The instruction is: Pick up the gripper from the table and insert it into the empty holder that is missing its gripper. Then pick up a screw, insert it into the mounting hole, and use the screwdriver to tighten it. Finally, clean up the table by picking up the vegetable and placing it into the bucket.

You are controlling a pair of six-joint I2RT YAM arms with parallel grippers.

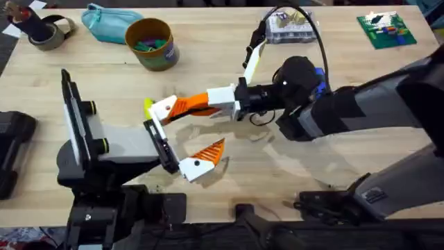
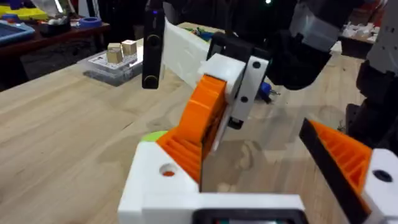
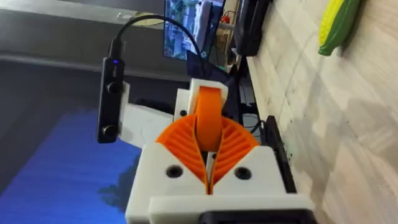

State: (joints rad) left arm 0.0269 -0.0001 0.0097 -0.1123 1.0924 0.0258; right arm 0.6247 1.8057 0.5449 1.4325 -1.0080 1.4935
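Gripper [image 3: 209,121] — orange fingers on a white blocky base, the right pincer [image 1: 182,107] itself, shut and empty above the desk [image 1: 229,156], beside the left pincer [image 1: 186,139] — its fingers apart.

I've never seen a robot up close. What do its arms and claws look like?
Both arms are dark grey and black, jointed, with black cables. Each ends in a white blocky gripper with two orange ribbed triangular fingers: right gripper, left gripper. A blue part sits on the right arm.

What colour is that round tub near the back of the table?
Dark olive-brown; the tub shows best from the overhead camera.
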